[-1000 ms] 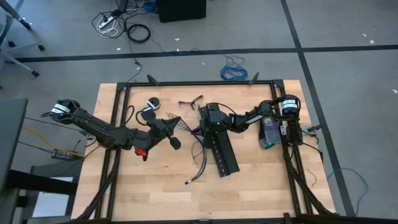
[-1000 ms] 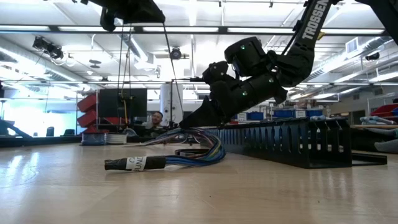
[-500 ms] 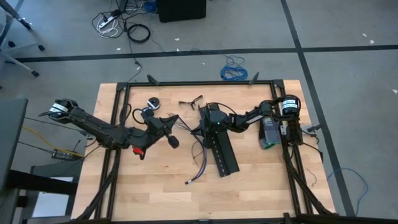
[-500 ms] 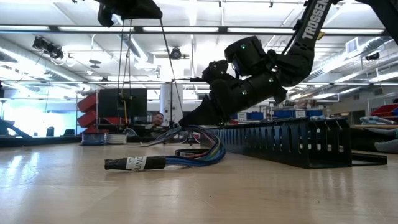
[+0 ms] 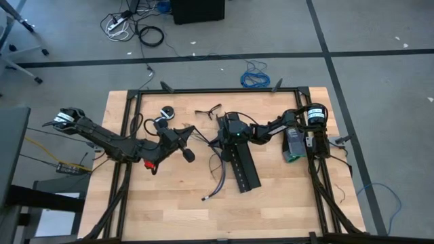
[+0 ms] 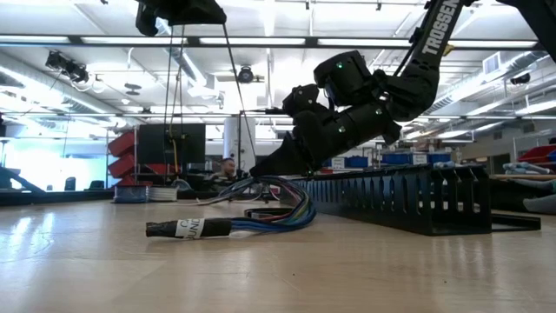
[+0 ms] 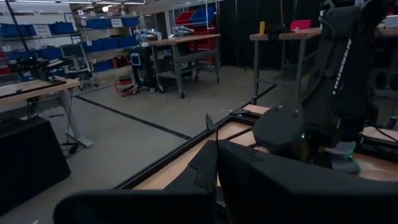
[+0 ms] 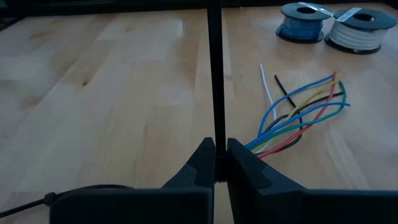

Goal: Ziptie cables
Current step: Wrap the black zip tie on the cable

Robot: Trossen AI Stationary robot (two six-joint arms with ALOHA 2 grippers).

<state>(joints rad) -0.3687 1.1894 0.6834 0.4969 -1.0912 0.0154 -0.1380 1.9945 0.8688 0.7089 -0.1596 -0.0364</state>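
Observation:
The cables [image 6: 269, 213] lie on the table, coloured wires splaying out at one end [image 8: 301, 115] and a black labelled sleeve [image 6: 187, 229] at the other. In the high view they curve beside the black strip [image 5: 218, 177]. A thin black ziptie [image 6: 239, 96] slants from my left gripper [image 6: 178, 10], high above the table, down to my right gripper [image 6: 258, 172], low beside the cables. Both are shut on it. In the high view the left gripper [image 5: 192, 131] and right gripper [image 5: 215, 140] stand close together. Whether the ziptie loops round the cables is hidden. My left gripper pinches the ziptie's upper end between its two shut fingers; a short tip [image 7: 208, 121] sticks out past them. The fingers point level, well above the table, and the strip [image 6: 228, 39] runs down from them, straight. My right gripper pinches the ziptie's lower end [image 8: 216, 152] between its two fingertips, slanting down from the table's right. The strip [image 8: 214, 62] leaves the fingers straight toward the left gripper. The splayed wires start right beside the fingers; I cannot tell whether they touch them.
A wide black perforated strip [image 5: 243, 166] lies under and in front of the right arm, a long low wall in the low view [image 6: 408, 198]. A blue spool [image 8: 301, 23] and a white spool [image 8: 357, 28] stand farther off. A small spool [image 5: 167, 112] sits near the left arm.

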